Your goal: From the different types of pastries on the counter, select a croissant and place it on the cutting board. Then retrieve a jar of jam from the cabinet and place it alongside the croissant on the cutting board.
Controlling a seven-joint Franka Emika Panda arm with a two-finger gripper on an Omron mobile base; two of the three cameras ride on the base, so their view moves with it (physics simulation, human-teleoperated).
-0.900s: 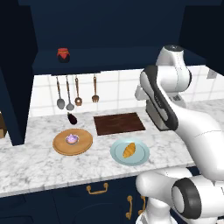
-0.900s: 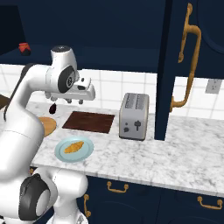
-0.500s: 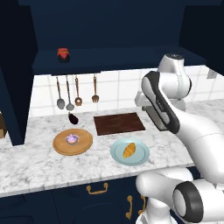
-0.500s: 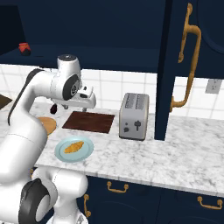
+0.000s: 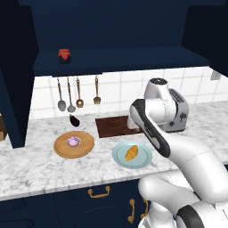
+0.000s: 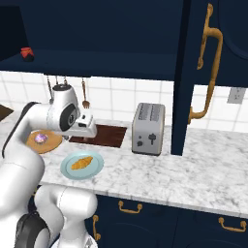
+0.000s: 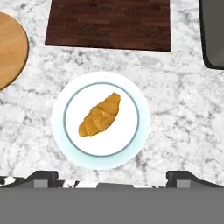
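The golden croissant (image 7: pixel 100 115) lies on a pale blue plate (image 7: pixel 131 151) near the counter's front edge, and it also shows from the sides as croissant (image 5: pixel 132 152) and croissant (image 6: pixel 81 162). My gripper (image 7: pixel 111 177) hangs above it, open wide, with a fingertip on each side of the plate and nothing between them. The dark brown cutting board (image 7: pixel 109 22) lies bare just behind the plate, also seen as cutting board (image 5: pixel 113 127). The purple cupcake (image 5: pixel 73 141) sits on a round tan board (image 5: pixel 87 147). The jar of jam (image 5: pixel 65 55) stands on the navy cabinet shelf (image 5: pixel 120 58).
A silver toaster (image 6: pixel 148 128) stands to the right of the cutting board. A small eggplant (image 5: pixel 75 120) lies by the wall under hanging utensils (image 5: pixel 71 95). A tall navy cabinet door with a brass handle (image 6: pixel 210 72) rises at the right.
The jaws are still wide open. The arm has swung forward and lower, bringing the hand over the plate.
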